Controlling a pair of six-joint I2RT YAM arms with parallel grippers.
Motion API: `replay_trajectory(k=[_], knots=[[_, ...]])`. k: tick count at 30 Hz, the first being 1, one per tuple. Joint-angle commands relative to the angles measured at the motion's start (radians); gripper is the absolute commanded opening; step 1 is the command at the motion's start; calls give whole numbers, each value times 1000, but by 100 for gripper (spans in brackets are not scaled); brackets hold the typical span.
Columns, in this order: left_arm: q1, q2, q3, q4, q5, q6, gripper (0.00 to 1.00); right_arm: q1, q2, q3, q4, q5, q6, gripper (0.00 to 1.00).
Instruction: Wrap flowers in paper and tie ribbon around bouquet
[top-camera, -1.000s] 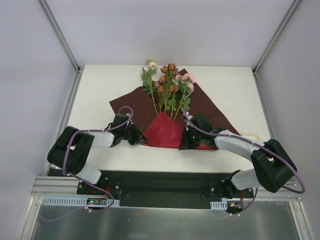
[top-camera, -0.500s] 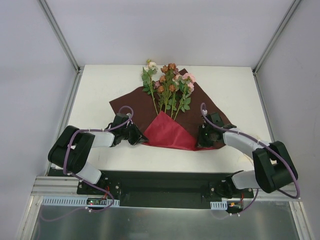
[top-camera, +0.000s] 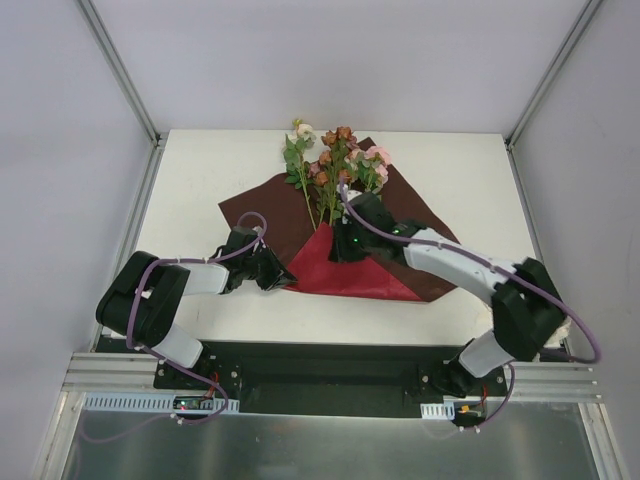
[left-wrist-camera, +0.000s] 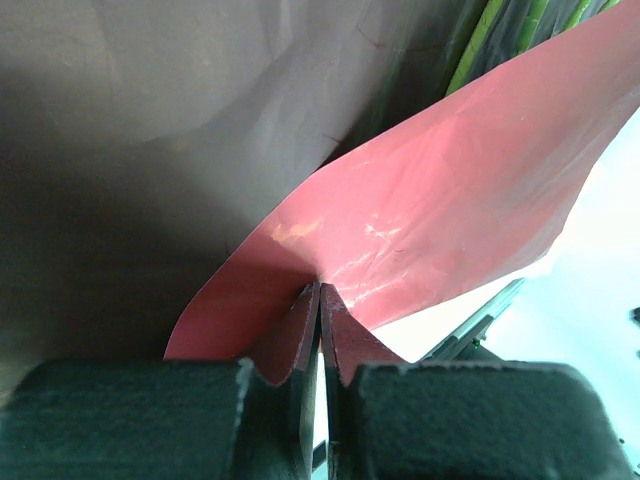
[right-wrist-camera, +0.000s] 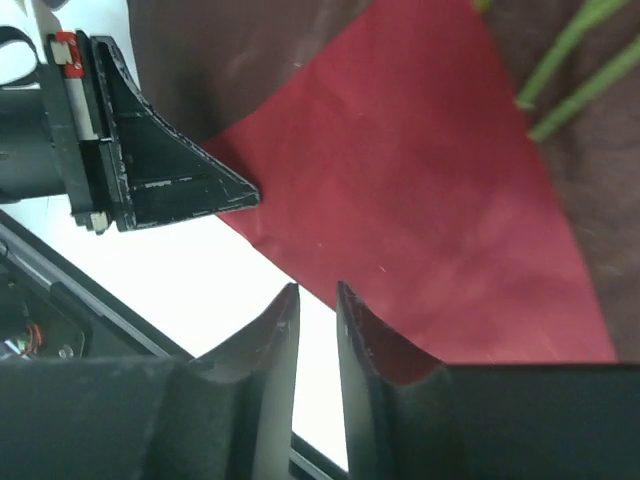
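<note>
Where the paper lies spread across the middle of the table, its near corner is folded over and shows as a brighter red flap. The flowers lie on the paper, with the blooms past its far corner, close to the table's far edge, and the stem ends reaching the flap's tip. The left gripper sits at the flap's left near corner. Its jaws are closed with nothing between them, and the left wrist view shows the fingertips pressing on top of the flap. The right gripper hangs over the flap's tip, beside the stems. Its jaws stand slightly apart with nothing between them, and the white table shows through the gap.
</note>
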Motion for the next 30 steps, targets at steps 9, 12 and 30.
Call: replay_trajectory(k=[9,12,30], knots=[[9,1,-13,-110,-77,9,0,64,333,38,275,-184,136,1],[9,-18,-10,-117,-78,9,0,63,360,37,281,-166,141,1],[41,-607,-203,-326,-193,-177,72,55,415,14,267,-148,121,1]])
